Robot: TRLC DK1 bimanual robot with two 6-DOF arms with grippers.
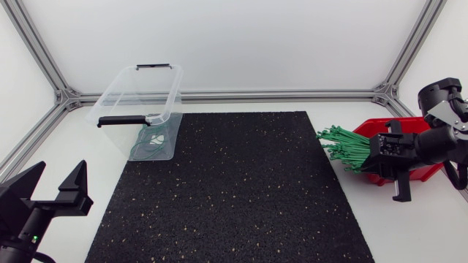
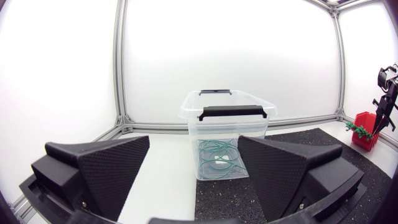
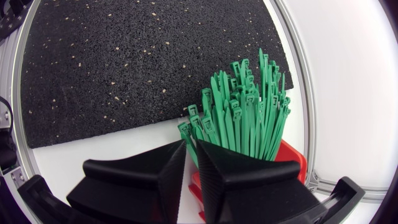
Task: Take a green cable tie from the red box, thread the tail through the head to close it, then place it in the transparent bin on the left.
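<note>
Fingers (image 3: 236, 177) of the right gripper (image 3: 191, 146) stand narrowly apart, with red showing through the slit. The green cable ties (image 3: 245, 112) lie directly ahead, their long axis in line with the slit, fanning out of the red box (image 3: 289, 155). Their near ends are hidden under the fingers. The left gripper (image 2: 194, 142) hangs wide open, well apart, facing the transparent bin (image 2: 227, 124).
</note>
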